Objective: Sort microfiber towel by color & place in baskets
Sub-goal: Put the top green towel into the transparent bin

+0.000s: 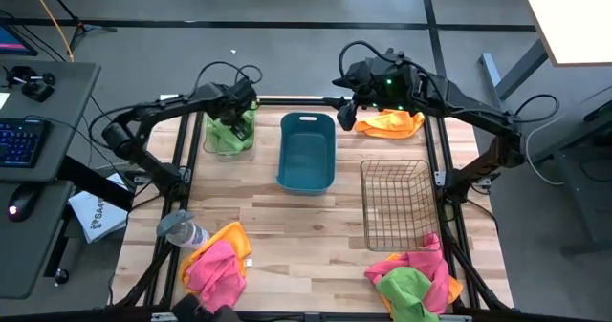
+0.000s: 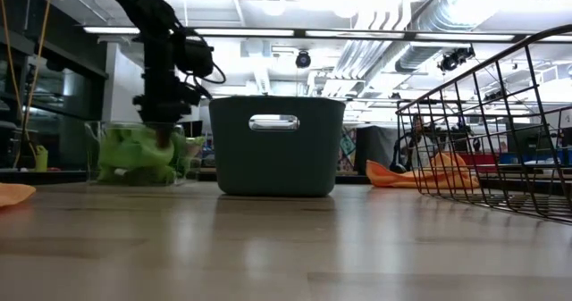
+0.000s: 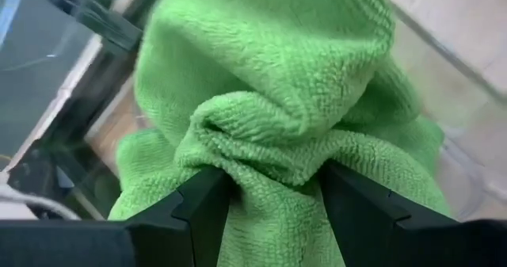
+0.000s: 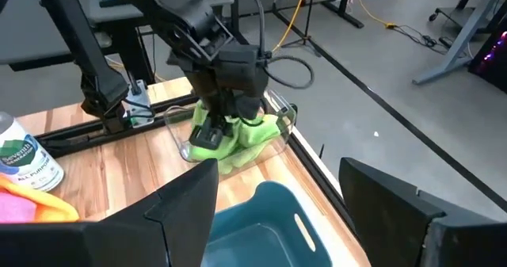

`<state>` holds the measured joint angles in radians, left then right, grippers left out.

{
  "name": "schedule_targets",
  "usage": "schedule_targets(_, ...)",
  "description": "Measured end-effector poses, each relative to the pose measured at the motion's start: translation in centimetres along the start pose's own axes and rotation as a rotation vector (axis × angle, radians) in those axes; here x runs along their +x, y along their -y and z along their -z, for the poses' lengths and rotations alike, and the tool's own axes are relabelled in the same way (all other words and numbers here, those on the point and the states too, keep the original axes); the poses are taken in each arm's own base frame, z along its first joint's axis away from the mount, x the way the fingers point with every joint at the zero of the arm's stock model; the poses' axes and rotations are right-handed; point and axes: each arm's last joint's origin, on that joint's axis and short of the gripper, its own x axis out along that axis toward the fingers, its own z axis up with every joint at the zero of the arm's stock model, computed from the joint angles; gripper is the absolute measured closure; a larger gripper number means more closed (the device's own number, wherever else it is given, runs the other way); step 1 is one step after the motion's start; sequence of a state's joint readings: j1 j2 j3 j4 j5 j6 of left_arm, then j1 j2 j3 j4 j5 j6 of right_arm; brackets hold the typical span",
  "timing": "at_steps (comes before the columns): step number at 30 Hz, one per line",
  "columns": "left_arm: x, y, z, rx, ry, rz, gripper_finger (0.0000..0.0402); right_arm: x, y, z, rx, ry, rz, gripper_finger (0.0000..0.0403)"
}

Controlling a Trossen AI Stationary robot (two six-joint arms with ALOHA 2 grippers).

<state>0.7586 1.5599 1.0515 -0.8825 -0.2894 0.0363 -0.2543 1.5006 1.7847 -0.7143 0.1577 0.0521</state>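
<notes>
The clear bin (image 1: pixel 207 140) stands at the far left and holds green towels (image 1: pixel 229 131). My left gripper (image 3: pixel 277 204) reaches down into it, shut on a green towel (image 3: pixel 269 77). The teal tub (image 1: pixel 306 177) stands far centre and the wire basket (image 1: pixel 395 203) to its right. An orange towel (image 1: pixel 392 123) lies on the table at the far right. My right gripper (image 4: pixel 277 211) hovers open above the far edge, between the tub and that orange towel. Mixed towel piles lie at the near left (image 1: pixel 218 260) and near right (image 1: pixel 416 274). My left gripper pinches a bunched fold of the green towel (image 3: pixel 273 152) between its two fingers (image 3: pixel 210 200), several layers gathered. The fingers come from above, pointing down into the clear bin (image 2: pixel 94 149). The towel lies on the other green cloth in the bin.
A spray bottle (image 1: pixel 182 229) lies by the near-left pile. The table's middle, between the tub and the piles, is bare wood (image 1: pixel 306 236). Dark frame rails run along the table's edges. A desk with a keyboard (image 1: pixel 19 140) stands left of the table.
</notes>
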Motion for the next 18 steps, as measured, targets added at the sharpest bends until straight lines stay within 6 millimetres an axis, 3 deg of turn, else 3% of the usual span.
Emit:
schedule_targets(13, 5.8, -0.1, 0.8, 0.124, -0.15, 0.072, 0.0218, 0.0, 0.0, 0.0, 0.045, 0.0, -0.002, 0.0145)
schedule_targets(18, 6.8, 0.1, 0.8, 0.183, -0.187, 0.09, 0.0218, 0.0, 0.0, 0.0, 0.045, 0.0, -0.003, 0.0145)
